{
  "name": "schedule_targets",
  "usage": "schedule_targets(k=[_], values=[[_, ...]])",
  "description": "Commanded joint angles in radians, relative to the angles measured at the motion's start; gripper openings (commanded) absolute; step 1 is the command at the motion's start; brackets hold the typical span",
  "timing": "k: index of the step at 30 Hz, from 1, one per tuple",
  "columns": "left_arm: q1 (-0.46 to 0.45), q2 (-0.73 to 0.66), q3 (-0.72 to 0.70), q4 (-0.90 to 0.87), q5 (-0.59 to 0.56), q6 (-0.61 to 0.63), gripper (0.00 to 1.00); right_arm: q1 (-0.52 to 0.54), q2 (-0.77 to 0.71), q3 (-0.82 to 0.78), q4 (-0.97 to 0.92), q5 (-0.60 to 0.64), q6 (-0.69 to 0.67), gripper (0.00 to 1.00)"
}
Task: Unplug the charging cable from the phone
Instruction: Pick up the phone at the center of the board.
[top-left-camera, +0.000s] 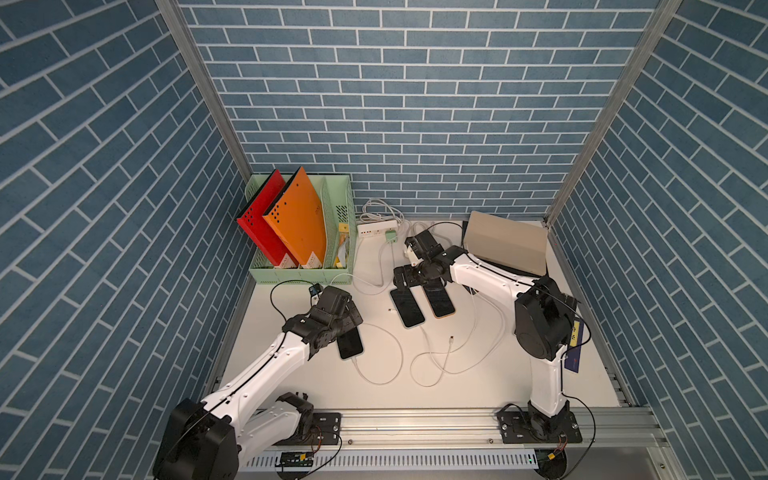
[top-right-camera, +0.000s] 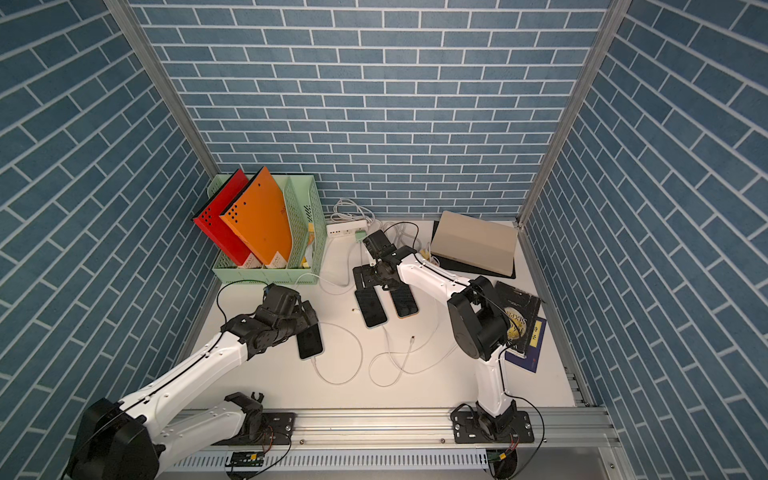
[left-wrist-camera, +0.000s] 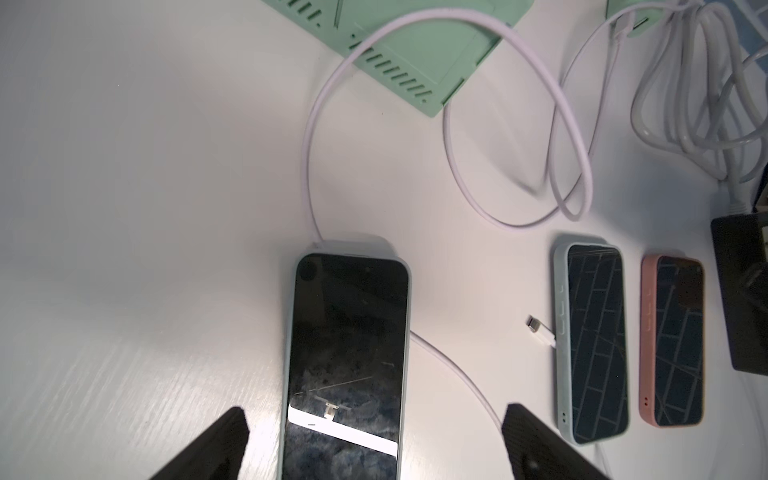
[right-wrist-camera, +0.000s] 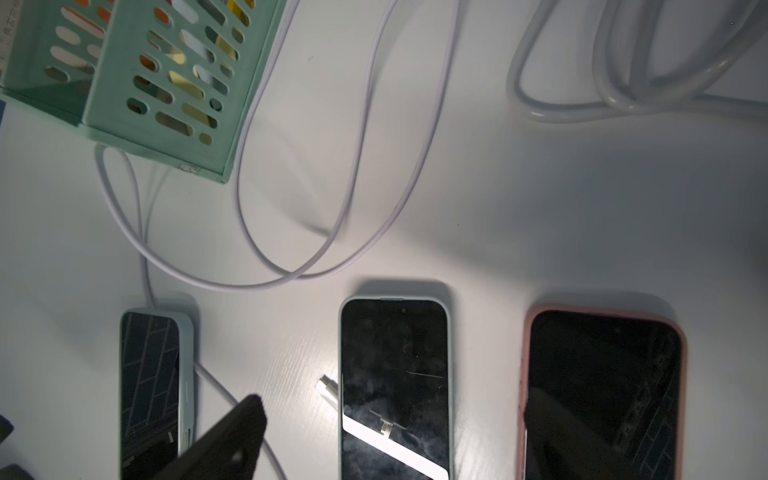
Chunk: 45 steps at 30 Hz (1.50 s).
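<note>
Three dark-screened phones lie on the white table. The left phone (top-left-camera: 351, 344) (top-right-camera: 310, 341) (left-wrist-camera: 348, 353) in a pale case has a white charging cable (top-left-camera: 386, 365) plugged into its near end in both top views; that end is outside the left wrist view. My left gripper (top-left-camera: 341, 330) (left-wrist-camera: 376, 434) hovers open over this phone, one finger on each side, touching nothing. My right gripper (top-left-camera: 419, 286) (right-wrist-camera: 395, 432) is open above the middle phone (top-left-camera: 408, 308) (right-wrist-camera: 395, 386). A loose plug (right-wrist-camera: 328, 388) lies beside that phone. The pink-cased phone (top-left-camera: 440, 301) (right-wrist-camera: 602, 395) lies next to it.
A green file holder (top-left-camera: 301, 274) with red and orange folders stands at the back left. A white power strip (top-left-camera: 376, 227) and coiled cords sit at the back. A cardboard box (top-left-camera: 507, 243) is at the back right, and a blue book (top-left-camera: 575, 345) by the right arm. Another loose plug (top-left-camera: 451, 338) lies mid-table.
</note>
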Motion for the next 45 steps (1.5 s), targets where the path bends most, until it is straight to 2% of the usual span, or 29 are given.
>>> schedule_targets(k=[1, 12, 34, 45], values=[[-0.024, 0.022, -0.022, -0.021, -0.002, -0.01, 1.0, 0.003, -0.032, -0.031, 0.028, -0.003, 0.02, 1.0], [-0.104, 0.178, -0.014, 0.011, -0.09, 0.032, 1.0, 0.003, -0.051, -0.068, 0.063, -0.02, 0.023, 0.99], [-0.11, 0.314, -0.003, 0.083, -0.148, 0.088, 1.0, 0.003, -0.092, -0.142, 0.116, -0.032, 0.023, 1.0], [-0.111, 0.334, -0.014, 0.11, -0.16, 0.086, 0.9, 0.005, -0.131, -0.177, 0.154, -0.032, 0.023, 1.0]])
